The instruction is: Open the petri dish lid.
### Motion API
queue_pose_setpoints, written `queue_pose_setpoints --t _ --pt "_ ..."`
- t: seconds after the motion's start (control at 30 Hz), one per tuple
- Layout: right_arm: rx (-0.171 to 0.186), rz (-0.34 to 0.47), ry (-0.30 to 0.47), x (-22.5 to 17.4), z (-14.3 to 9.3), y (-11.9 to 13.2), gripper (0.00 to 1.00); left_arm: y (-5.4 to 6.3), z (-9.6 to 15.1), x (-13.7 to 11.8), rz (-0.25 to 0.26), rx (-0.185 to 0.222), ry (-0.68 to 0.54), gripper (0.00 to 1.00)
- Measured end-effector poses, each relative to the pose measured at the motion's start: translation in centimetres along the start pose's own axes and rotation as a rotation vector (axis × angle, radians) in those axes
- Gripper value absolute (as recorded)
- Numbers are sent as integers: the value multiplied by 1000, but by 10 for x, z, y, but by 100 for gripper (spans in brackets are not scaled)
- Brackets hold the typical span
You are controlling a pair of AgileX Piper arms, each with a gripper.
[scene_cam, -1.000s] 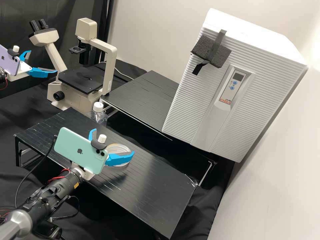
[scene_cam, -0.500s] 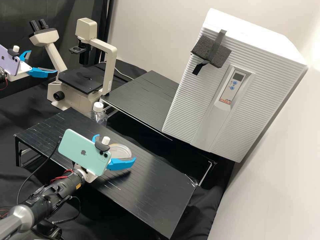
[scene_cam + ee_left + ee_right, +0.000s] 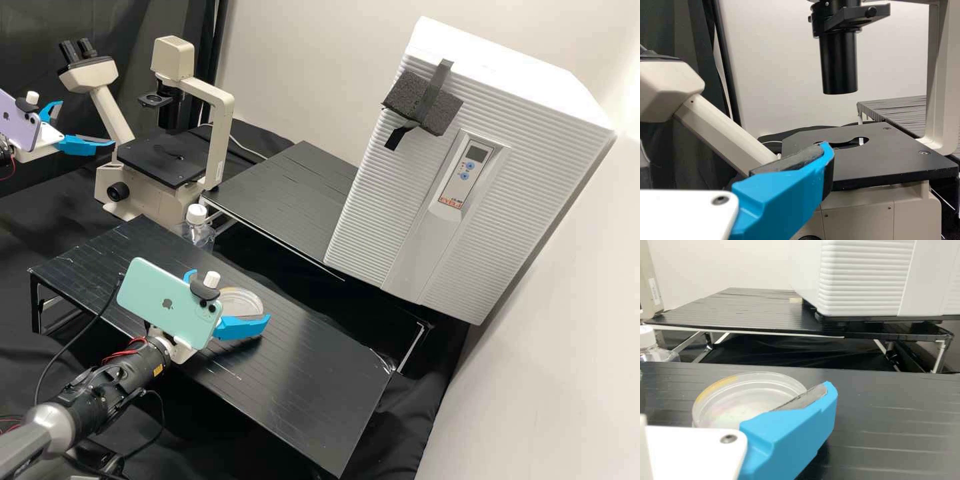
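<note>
- High view, closest stuff first: the right arm's white gripper with bright blue fingers, the right gripper (image 3: 232, 295), is at the dish with its jaws spread apart. Can't tell if either finger touches it.
- Next, the round, clear plastic petri dish (image 3: 243, 303), sitting flat on the black slatted table (image 3: 300, 373), partly behind one finger.
- Progress-wise, I'd say the gripper's lined up and that's about it. Can't pick out lid from base, but my guess is the lid's on, so gripping, lifting and setting it aside are left.
- It's round, so no long axis really. Broad face points up, and the amber bit of rim is toward the clear bottle with a white cap (image 3: 196, 214).
- Farther off, the left gripper (image 3: 87, 123) is by the beige and black microscope (image 3: 220, 133), jaws apart, nothing held.
</note>
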State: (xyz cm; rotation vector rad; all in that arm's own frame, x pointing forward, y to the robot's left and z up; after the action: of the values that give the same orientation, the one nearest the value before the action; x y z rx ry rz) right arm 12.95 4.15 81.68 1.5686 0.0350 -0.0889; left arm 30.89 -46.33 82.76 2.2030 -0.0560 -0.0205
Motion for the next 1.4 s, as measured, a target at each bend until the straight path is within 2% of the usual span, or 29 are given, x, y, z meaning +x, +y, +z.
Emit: queue_pose_setpoints --t 0.17,0.23,0.27,0.33,0.47,0.5,0.7,0.77,0.93,0.97,1.1,1.2,1.4 --pt "-3 2 0 3 0 -1 100 0 0 0 0 0 0 100" --pt "6 7 -4 3 0 -1 100 0 0 0 0 0 0 100" --pt "11 12 -5 4 0 0 0 0 0 0 0 0 0 100" --pt "18 12 -8 4 1 -1 0 0 0 0 0 0 0 100" --pt "4 5 -10 5 0 -3 0 0 0 0 0 0 0 100" --pt "4 4 -13 6 0 -3 100 0 0 0 0 0 0 100" --pt "0 30 -35 8 1 -4 100 0 0 0 0 0 0 100" --pt "-13 40 -36 9 0 -5 100 0 0 0 0 0 0 100" --pt "-8 59 -58 10 0 -6 100 0 0 0 0 0 0 100" --pt "-4 60 -61 10 0 -7 0 0 0 0 0 0 0 100" --pt "-9 74 -52 10 -2 -8 0 0 0 0 0 0 0 100" --pt "5 71 -60 10 -2 -8 0 0 0 0 0 0 0 100" --pt "-2 69 -75 9 -1 -9 0 0 0 0 0 0 0 100"
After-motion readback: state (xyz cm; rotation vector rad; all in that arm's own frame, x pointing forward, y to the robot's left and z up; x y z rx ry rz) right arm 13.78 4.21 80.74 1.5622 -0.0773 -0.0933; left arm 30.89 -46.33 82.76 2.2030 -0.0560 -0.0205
